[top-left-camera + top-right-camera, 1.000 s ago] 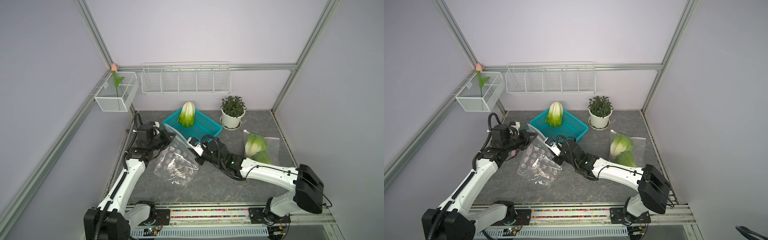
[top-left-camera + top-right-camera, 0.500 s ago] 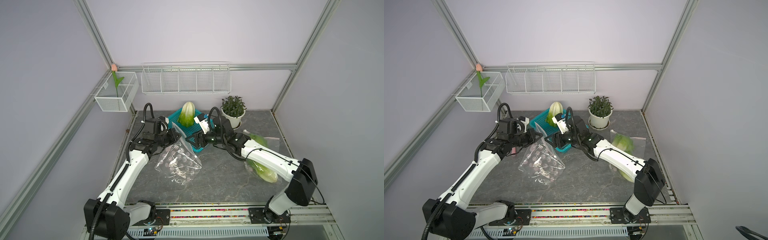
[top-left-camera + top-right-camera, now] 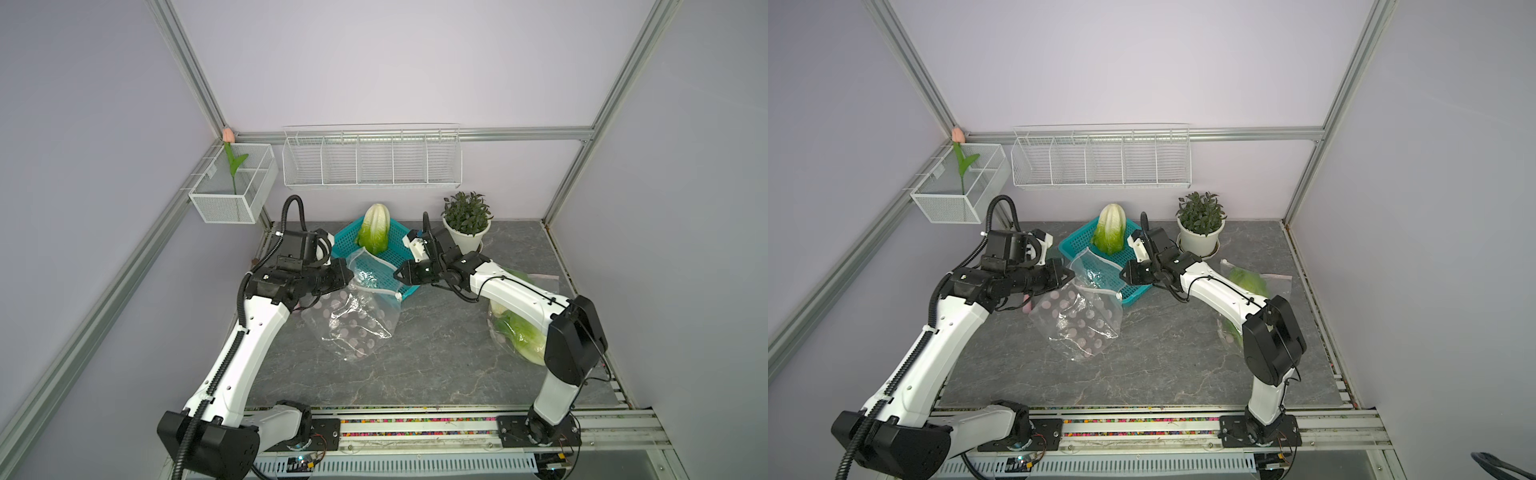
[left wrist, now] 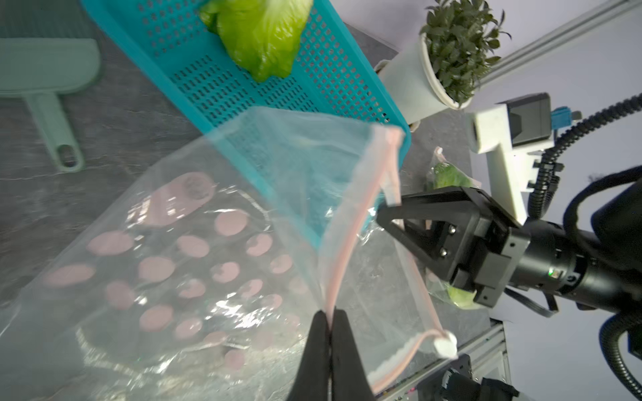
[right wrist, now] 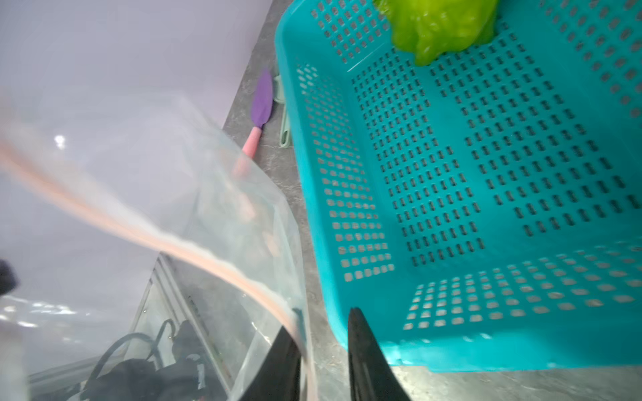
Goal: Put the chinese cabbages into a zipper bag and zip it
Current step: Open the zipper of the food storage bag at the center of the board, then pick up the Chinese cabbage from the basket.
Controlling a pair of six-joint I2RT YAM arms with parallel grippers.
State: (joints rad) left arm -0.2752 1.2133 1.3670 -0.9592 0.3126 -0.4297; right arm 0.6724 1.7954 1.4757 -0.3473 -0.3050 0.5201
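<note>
The left fingers (image 4: pixel 329 330) are pressed tight on one pink-edged lip of the spotted zipper bag (image 3: pixel 353 324), holding it up so the rest trails down to the tabletop (image 3: pixel 436 353) below them. Just past their tips the bag's mouth gapes over the near corner of the teal basket (image 4: pixel 208 90). One cabbage (image 3: pixel 376 228) stands at the basket's far end, beyond both sets of fingers and not yet bagged.

Across the mouth, the right fingers (image 3: pixel 395 275) stand narrowly apart. The opposite lip runs between them and lies against one finger but, as far as the wrist view shows, is not pinched. Behind them, under their arm, more cabbage (image 3: pixel 523 336) lies in a second clear bag (image 3: pixel 1277 286).

The likely trouble is that the right fingers draw away before they close, so the slick lip slips out and the mouth collapses. A hard pull could also tug the film from the left pinch.
</note>
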